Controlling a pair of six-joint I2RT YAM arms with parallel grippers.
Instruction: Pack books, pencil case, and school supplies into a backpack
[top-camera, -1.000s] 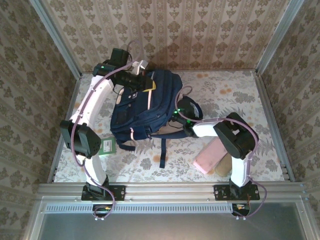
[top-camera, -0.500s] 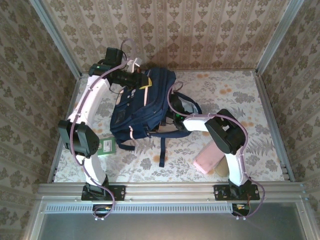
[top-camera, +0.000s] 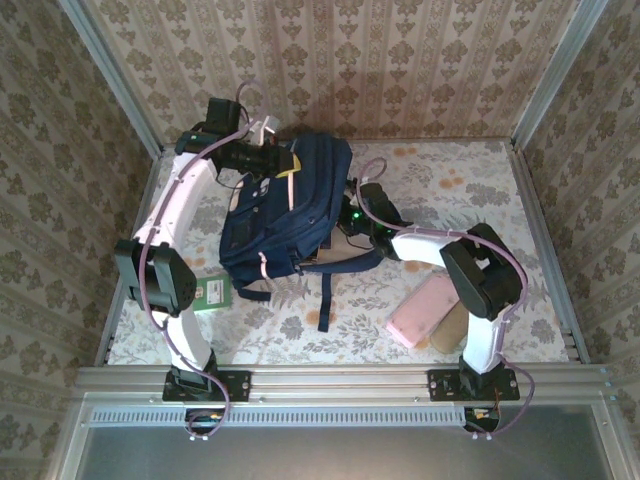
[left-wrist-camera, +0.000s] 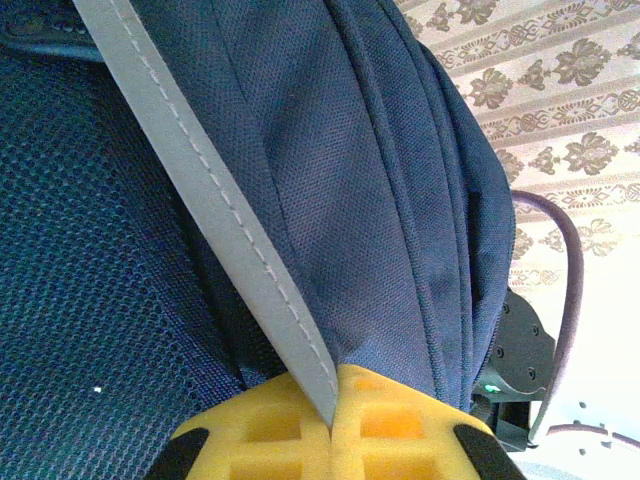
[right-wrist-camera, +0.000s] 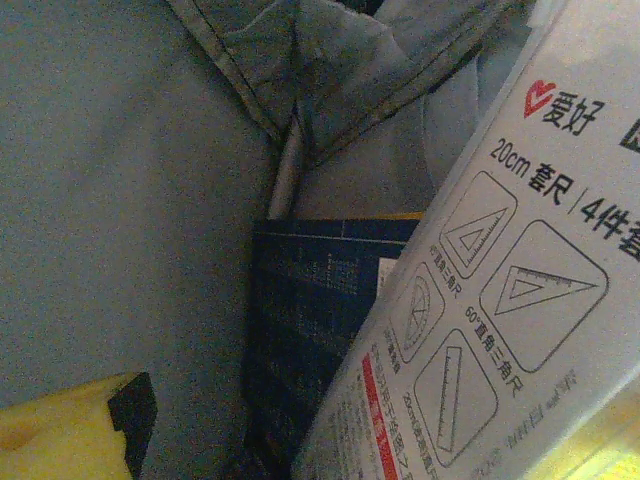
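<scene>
Right pincer newly spread; white packet and navy book inside backpack, left pincer pinching its stripe.

White packet inside navy backpack

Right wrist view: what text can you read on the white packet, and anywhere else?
"爱好", by a red heart, on the white packet.
"20cm 套尺", same packet.
"4件套", last character cut off, same packet.
Packet's fine print: blurred.
Label on the navy book: unreadable.
The green booklet, top view: too small.
</scene>
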